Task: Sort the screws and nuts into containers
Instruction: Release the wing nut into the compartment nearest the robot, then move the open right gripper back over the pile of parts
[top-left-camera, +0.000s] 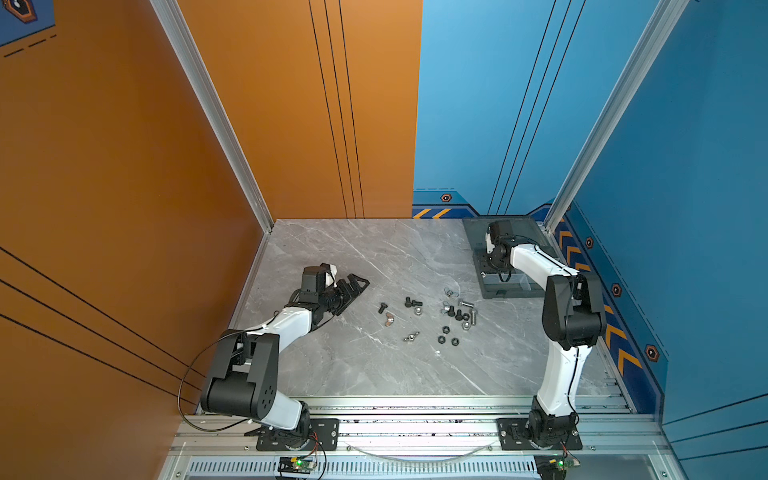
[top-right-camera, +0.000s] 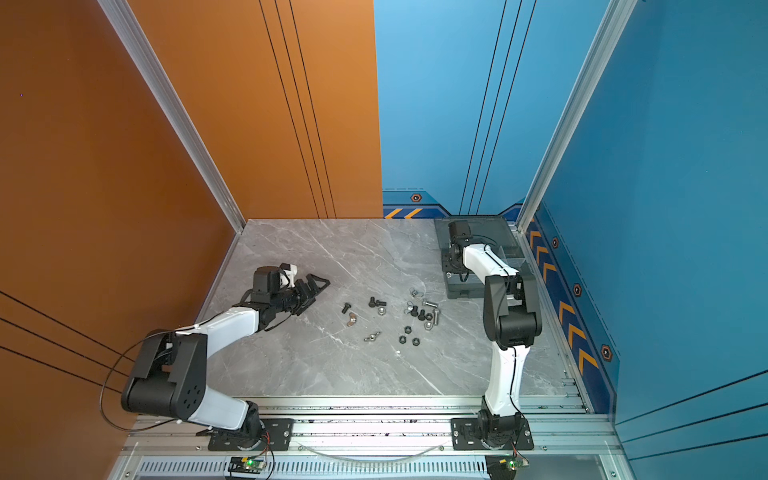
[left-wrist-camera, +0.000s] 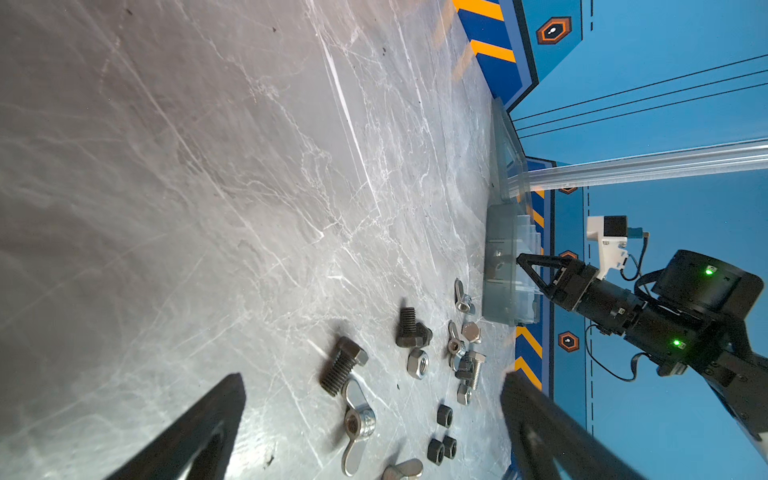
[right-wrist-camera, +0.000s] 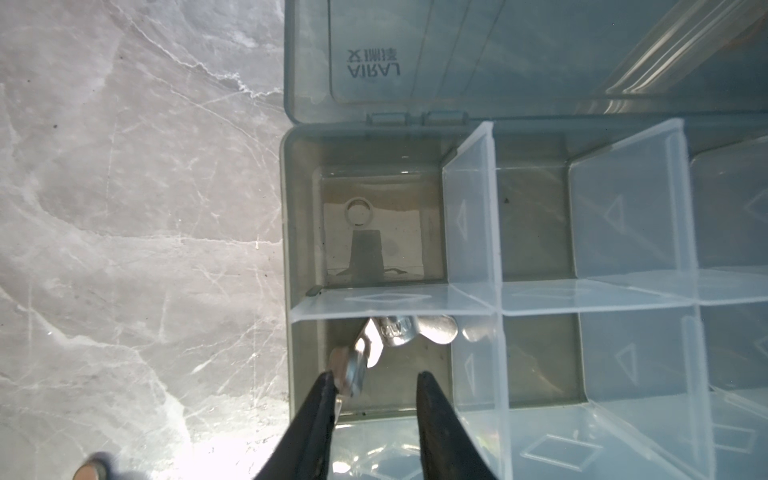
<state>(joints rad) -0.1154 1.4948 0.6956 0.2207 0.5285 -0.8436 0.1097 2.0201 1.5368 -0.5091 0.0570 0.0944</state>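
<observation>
Shiny, two-eared silver wing nuts (right-wrist-camera: 417, 330)

Organizer lid (right-wrist-camera: 519, 54): embossed "AIRAJ"; small characters beside it illegible. Wing nut (right-wrist-camera: 399, 330) stamp unreadable.

loose hardware on the grey marbled table (left-wrist-camera: 208, 166), seen past the left gripper (left-wrist-camera: 372, 386).
jaws spread wide; black screws (left-wrist-camera: 343, 365), wing nuts (left-wrist-camera: 359, 419) and hex nuts (left-wrist-camera: 417, 363) lie scattered near the organizer box (left-wrist-camera: 498, 257).
</observation>
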